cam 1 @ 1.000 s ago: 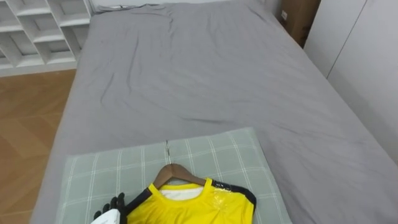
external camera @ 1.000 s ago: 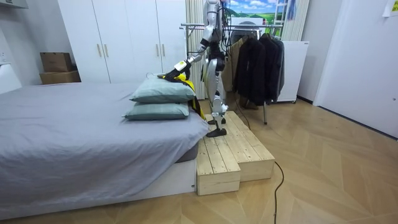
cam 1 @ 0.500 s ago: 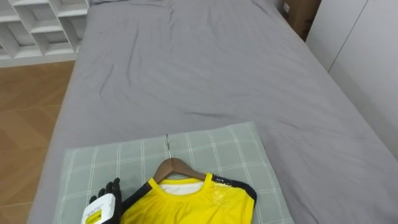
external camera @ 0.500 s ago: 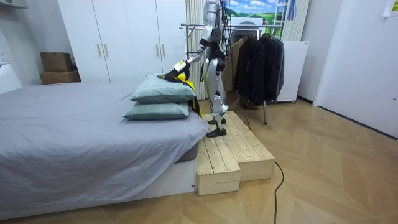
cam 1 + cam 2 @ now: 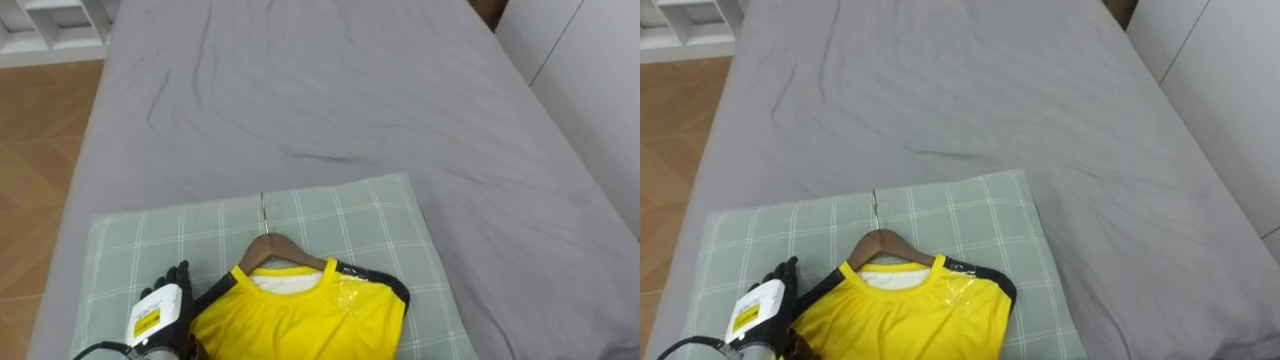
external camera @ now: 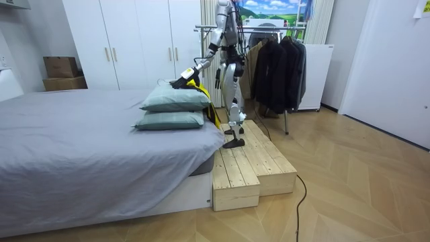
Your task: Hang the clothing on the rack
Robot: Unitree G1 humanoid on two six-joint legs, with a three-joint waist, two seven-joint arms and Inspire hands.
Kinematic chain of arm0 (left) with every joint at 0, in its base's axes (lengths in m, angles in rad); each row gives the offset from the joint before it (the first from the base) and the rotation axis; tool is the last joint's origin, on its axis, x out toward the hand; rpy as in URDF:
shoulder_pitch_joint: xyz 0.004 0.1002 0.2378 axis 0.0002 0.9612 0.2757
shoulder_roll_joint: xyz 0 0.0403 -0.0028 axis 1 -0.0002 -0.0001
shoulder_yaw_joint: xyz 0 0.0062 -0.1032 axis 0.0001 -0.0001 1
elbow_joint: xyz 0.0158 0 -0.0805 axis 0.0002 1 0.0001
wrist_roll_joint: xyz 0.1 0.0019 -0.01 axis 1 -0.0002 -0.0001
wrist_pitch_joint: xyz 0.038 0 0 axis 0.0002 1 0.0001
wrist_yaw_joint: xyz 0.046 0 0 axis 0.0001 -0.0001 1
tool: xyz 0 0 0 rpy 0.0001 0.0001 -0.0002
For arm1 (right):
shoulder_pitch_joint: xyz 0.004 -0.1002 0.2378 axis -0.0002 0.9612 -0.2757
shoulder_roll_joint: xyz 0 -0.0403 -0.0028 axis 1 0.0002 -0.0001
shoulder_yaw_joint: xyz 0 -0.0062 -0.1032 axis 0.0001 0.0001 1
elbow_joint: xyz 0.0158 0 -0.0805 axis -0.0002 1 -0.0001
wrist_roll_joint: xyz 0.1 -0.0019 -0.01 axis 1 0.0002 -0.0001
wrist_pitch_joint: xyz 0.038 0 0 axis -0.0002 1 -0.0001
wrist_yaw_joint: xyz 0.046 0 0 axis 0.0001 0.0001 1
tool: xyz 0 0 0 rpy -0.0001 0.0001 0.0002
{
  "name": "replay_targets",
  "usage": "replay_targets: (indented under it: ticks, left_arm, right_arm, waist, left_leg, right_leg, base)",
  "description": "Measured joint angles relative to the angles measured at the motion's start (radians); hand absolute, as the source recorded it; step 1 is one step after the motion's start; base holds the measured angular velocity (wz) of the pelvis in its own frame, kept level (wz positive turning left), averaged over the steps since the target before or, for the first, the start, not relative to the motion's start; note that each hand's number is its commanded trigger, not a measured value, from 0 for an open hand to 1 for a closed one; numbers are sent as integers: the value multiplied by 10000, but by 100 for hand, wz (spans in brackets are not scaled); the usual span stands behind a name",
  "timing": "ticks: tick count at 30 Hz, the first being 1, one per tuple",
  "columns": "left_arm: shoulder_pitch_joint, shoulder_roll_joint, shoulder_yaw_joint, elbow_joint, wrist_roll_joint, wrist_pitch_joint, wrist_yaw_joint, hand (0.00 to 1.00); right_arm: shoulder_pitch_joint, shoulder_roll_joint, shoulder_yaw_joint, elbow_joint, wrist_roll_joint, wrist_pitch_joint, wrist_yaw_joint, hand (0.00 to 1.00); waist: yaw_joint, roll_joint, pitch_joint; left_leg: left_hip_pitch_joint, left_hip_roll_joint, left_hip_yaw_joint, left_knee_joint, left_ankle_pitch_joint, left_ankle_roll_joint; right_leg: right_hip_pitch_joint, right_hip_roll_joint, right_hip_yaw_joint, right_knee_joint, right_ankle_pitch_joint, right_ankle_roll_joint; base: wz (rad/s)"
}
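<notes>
One yellow shirt (image 5: pixel 300 325) on a wooden hanger (image 5: pixel 268 250) lies flat on a green checked pillow (image 5: pixel 370 220) at the near end of the grey bed (image 5: pixel 330 90), hook pointing up the bed. The left hand (image 5: pixel 158 312) rests on the pillow at the shirt's left side. Its fingers (image 5: pixel 180 275) are stretched forward, fairly straight, just beside the dark sleeve edge and holding nothing. Room view: the robot stands on a wooden platform (image 6: pixel 252 165) beside the bed, one arm reaching to the pillow.
</notes>
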Motion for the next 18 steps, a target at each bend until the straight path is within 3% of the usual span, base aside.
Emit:
replay_targets:
  ticks: [6, 14, 18]
  left_arm:
    - [-136, 54, -14, 3, -1, -27, 5, 0]
    - [-301, 165, -50, 150, 77, -284, 110, 0]
    - [-302, 165, -131, 148, 109, -287, 122, 0]
  right_arm:
    - [-225, -30, 299, 188, 5, -29, -2, 0]
    - [-660, 3, 293, 298, -10, -123, 22, 0]
    - [-748, 58, 305, 364, 8, -124, 75, 0]
  waist:
    - [-8, -34, 26]
    - [-13, -182, 163]
    - [-12, -185, 166]
  left_leg:
    - [-286, 1, 1, -5, 43, -2]
    - [-508, 8, -4, 8, 112, 8]
    - [-513, 3, -5, 7, 121, 18]
  right_leg:
    - [-307, 0, 8, 34, 6, -10]
    - [-565, -2, -30, 190, 11, -17]
    - [-556, -8, -60, 189, 11, -16]
  base:
    - [0]
    - [0]
    - [0]
